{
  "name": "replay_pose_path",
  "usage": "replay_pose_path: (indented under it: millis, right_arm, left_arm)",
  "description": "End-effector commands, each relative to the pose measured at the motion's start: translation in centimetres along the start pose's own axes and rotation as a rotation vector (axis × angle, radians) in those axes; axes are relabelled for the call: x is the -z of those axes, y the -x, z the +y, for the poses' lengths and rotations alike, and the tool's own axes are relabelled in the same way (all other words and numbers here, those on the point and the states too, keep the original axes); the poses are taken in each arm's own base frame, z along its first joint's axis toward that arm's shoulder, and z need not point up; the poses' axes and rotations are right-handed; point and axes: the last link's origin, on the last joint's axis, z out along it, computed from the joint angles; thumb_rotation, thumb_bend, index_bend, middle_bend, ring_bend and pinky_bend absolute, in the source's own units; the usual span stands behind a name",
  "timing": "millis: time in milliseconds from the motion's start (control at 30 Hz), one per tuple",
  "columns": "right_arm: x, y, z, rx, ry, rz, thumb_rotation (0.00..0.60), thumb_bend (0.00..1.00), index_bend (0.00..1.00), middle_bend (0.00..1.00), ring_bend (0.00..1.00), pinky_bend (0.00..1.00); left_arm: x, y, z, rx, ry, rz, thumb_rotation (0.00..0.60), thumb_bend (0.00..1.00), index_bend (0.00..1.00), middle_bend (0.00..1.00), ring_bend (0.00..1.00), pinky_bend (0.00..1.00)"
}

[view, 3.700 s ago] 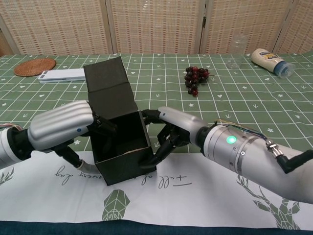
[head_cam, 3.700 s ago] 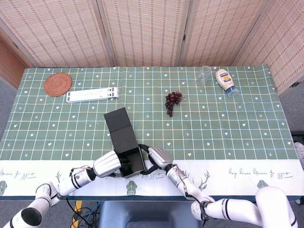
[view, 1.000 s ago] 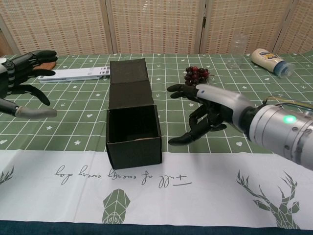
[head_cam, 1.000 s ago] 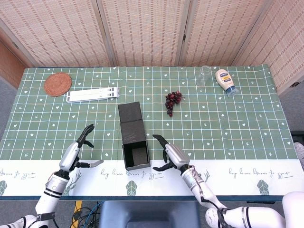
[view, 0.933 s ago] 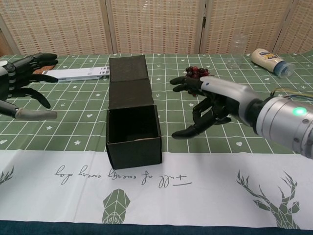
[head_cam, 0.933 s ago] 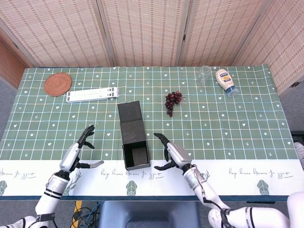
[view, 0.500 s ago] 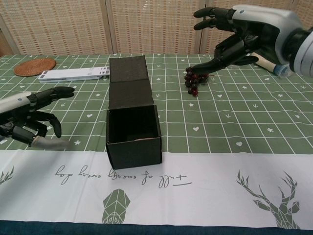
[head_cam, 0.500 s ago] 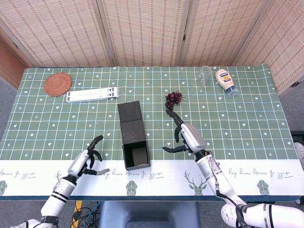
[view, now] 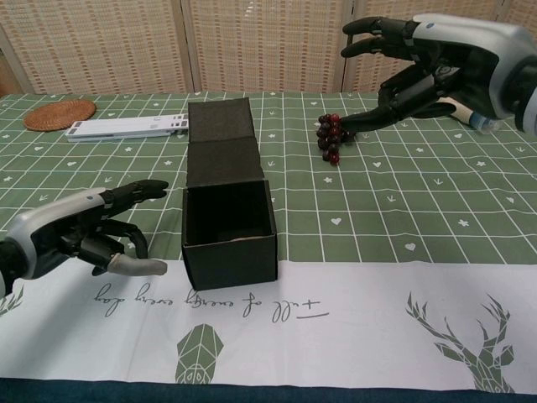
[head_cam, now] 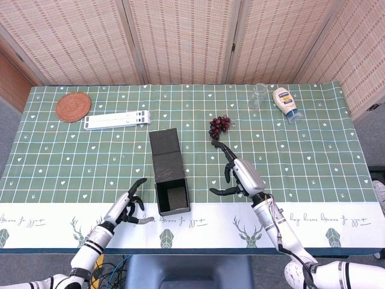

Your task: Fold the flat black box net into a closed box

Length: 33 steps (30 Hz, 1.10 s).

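Woven folding screen [head_cam: 180,39] behind green-clothed table [head_cam: 313,150].

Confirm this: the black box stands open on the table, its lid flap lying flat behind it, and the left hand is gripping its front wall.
Not gripping. In the chest view the left hand hovers open beside the black box, apart from it. The rest holds: the box stands open, lid flap flat behind it.
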Motion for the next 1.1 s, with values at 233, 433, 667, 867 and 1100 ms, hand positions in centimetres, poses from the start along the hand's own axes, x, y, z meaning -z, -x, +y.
replay_pose_path:
  millis: [233,433,667,867,1100]
  right_arm:
    - [0.3,-0.1,0.5,-0.01,0.002,0.001,0.6,0.04,0.0,0.07,0.71,1.0]
    - [0.5,-0.3,0.9,-0.018,0.006,0.005,0.6,0.04,0.0,0.08,0.71,1.0]
    - [0.7,-0.5,1.2,-0.022,0.013,0.011,0.6,0.04,0.0,0.08,0.71,1.0]
    - [0.8,-0.6,1.5,-0.026,0.018,0.01,0.6,0.04,0.0,0.08,0.71,1.0]
    - [0.6,-0.3,2.6,-0.027,0.054,0.005,0.6,0.08,0.0,0.09,0.71,1.0]
  left_arm:
    - [-1.5,1.7,0.7,0.042,0.005,-0.01,0.6,0.07,0.0,0.0,0.52,0.81]
    - [-2.1,2.5,1.0,0.056,0.01,-0.02,0.6,0.07,0.0,0.0,0.52,0.81]
    - [-2.8,3.1,1.1,0.083,0.017,-0.022,0.6,0.07,0.0,0.0,0.53,0.81]
    - [-3.5,3.6,1.0,0.096,0.028,-0.011,0.6,0.07,0.0,0.0,0.56,0.82]
    - [-3.9,3.6,0.5,0.114,0.051,0.06,0.6,0.07,0.17,0.17,0.62,0.82]
